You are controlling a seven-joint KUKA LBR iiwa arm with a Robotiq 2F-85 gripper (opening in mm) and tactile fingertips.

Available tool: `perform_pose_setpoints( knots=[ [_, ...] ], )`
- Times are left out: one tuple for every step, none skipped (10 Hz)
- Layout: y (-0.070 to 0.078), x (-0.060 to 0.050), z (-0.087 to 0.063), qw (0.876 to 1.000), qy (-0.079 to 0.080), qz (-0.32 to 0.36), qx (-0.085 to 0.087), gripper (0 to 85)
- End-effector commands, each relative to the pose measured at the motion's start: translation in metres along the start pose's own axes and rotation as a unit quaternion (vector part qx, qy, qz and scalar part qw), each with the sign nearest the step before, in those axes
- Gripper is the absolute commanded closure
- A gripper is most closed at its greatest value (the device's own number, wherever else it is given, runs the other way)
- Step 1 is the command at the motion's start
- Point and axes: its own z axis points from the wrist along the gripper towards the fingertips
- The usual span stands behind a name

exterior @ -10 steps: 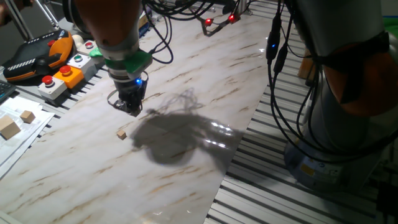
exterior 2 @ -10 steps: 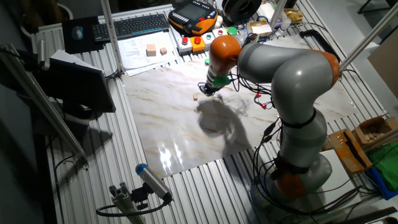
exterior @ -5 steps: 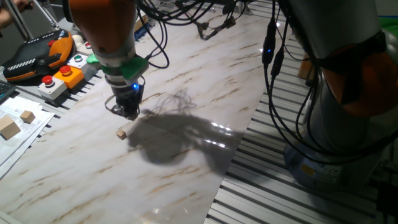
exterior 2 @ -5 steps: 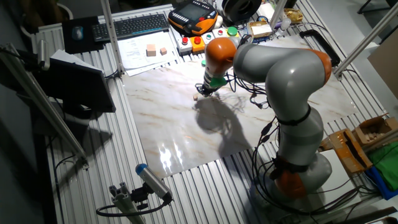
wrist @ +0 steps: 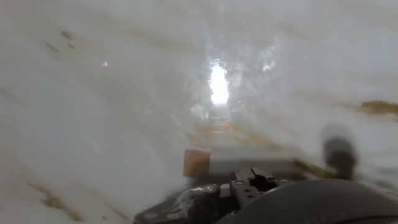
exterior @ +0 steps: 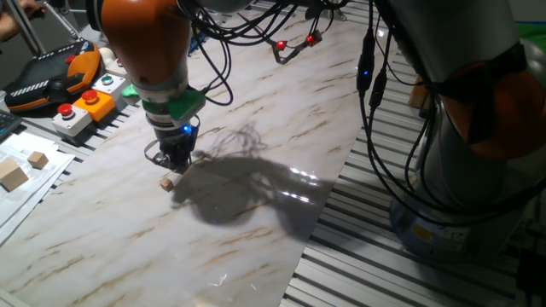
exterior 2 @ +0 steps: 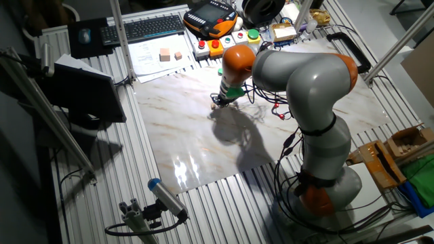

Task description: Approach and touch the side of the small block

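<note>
The gripper (exterior: 177, 162), its finger opening not discernible and holding nothing visible, hangs low just beside the small block (exterior: 167, 181) on the marble tabletop (exterior: 256, 213), so the approach looks nearly finished, needing only a gentle sideways nudge onto the block's side.

The bench (exterior: 256, 128) is white marble with thin brown veins. The small block (exterior: 167, 182) is light brown wood. The arm (exterior: 145, 43) is orange above a green ring (exterior: 175, 102), grey farther back. Two larger tan blocks (exterior: 13, 175) sit on white paper (exterior: 21, 192). A panel shows red and green buttons (exterior: 85, 98).
</note>
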Motion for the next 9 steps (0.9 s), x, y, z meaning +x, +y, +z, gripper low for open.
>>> perform_pose_setpoints(
  knots=[
    [0.003, 0.000, 0.001, 1.000, 0.000, 0.002, 0.000, 84.3],
    [0.004, -0.001, 0.001, 1.000, 0.000, 0.003, 0.000, 84.3],
    [0.006, -0.001, 0.002, 1.000, 0.000, 0.004, -0.002, 84.3],
    [0.007, -0.003, 0.005, 1.000, 0.000, 0.004, -0.004, 84.3],
    [0.008, -0.003, 0.008, 1.000, -0.002, 0.004, -0.007, 84.3],
    [0.008, -0.004, 0.009, 1.000, -0.002, 0.004, -0.008, 84.3],
    [0.008, -0.004, 0.011, 1.000, -0.003, 0.004, -0.010, 84.3],
    [0.009, -0.004, 0.012, 1.000, -0.003, 0.005, -0.012, 84.3],
    [0.010, -0.005, 0.012, 1.000, -0.003, 0.005, -0.012, 84.3]
  ],
)
